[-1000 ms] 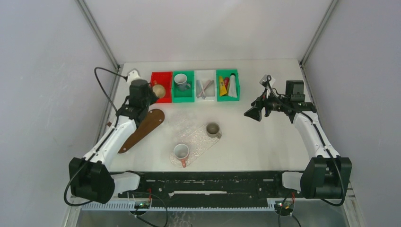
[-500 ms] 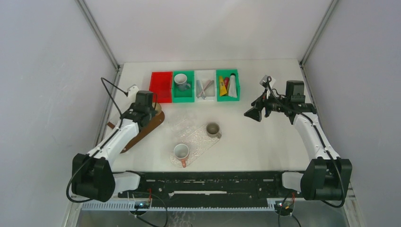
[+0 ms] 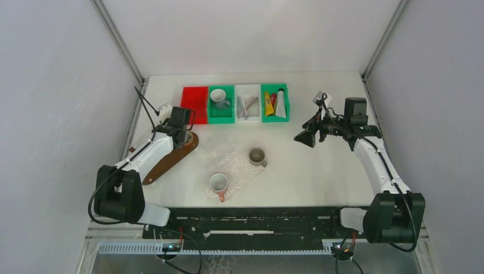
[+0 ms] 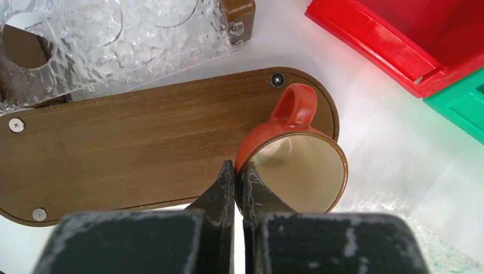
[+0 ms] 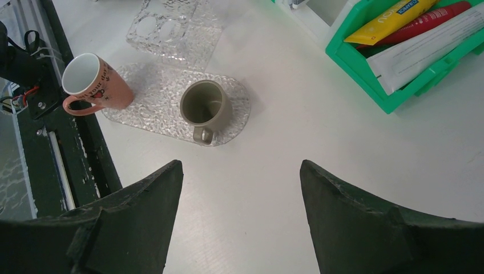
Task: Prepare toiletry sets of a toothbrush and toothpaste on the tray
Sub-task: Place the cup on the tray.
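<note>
Slim toothbrushes point(image 3: 246, 106) lie crossed in the white bin. Yellow point(image 5: 388, 20), red point(image 5: 436, 17) and white point(image 5: 434, 48) toothpaste tubes lie in the right-hand green bin point(image 3: 274, 116). My left gripper point(image 4: 238, 171) point(image 3: 182, 130) is shut on the rim of a red mug point(image 4: 297, 171) with a cream inside. The mug is over the far end of the brown wooden tray point(image 4: 131, 148) point(image 3: 165, 161); I cannot tell whether it touches the wood. My right gripper point(image 5: 240, 171) point(image 3: 305, 137) hangs open and empty above bare table, right of the bins.
A clear pebbled tray point(image 3: 242, 171) mid-table carries a grey mug point(image 3: 257, 156) and a pink mug point(image 3: 218, 184); a second clear tray point(image 5: 171, 28) lies beside it. The red bin point(image 3: 194, 104) is empty. A green bin holds a white mug point(image 3: 219, 98).
My left gripper has pulled back from the red bin to the wooden tray's end, taking the red mug with it. The right arm has not moved.
</note>
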Tool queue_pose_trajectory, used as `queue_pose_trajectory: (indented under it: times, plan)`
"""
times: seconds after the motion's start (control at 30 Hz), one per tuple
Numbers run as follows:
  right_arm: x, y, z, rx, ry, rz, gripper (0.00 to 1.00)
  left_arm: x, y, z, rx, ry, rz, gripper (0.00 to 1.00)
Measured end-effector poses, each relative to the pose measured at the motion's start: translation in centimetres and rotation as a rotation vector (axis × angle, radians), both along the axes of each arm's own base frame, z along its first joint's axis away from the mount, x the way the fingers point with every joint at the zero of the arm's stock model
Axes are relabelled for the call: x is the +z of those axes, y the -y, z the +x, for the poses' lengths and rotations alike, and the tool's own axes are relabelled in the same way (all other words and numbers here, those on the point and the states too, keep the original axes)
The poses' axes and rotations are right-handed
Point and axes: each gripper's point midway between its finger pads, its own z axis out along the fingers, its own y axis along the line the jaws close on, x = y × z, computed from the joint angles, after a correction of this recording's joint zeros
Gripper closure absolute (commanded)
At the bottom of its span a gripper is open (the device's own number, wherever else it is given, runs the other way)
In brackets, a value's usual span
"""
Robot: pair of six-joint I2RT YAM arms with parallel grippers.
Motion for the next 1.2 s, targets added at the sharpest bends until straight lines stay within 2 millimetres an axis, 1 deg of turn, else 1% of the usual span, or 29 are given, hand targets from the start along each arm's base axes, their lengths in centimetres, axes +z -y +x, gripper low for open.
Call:
queue_pose_trajectory:
  times: [0.2,0.3,0.37,0.47,0.6,0.83,0.97,1.2]
  plan:
    - [0.0,-0.2,-0.1,0.007,0.001,0.0,0.17,-0.5,-0.1,0.8,0.01,-0.04,0.026,0.97]
    - [0.0,-0.2,-0.1,0.007,0.0,0.0,0.17,-1.0,-0.2,0.8,0.011,-0.061,0.033,0.9]
    - [0.0,-0.2,-0.1,0.007,0.0,0.0,0.17,-1.2,-0.2,0.7,0.011,-0.071,0.035,0.87]
    - [0.0,-0.2,-0.1,0.008,0.0,0.0,0.17,-1.3,-0.2,0.8,0.011,-0.074,0.036,0.81]
    - [-0.1,-0.2,-0.1,0.009,0.0,-0.001,0.17,-1.3,-0.2,0.8,0.012,-0.072,0.036,0.76]
    - [-0.2,-0.3,-0.3,0.014,-0.003,-0.001,0.17,-1.1,-0.3,0.8,0.014,-0.067,0.038,0.7]
    - [-0.2,-0.3,-0.3,0.013,-0.003,-0.001,0.17,-0.2,-0.2,0.9,0.015,-0.038,0.03,0.69]
    - [-0.2,-0.3,-0.3,0.013,-0.002,-0.001,0.17,3.3,-0.2,0.8,0.015,0.073,-0.001,0.65]
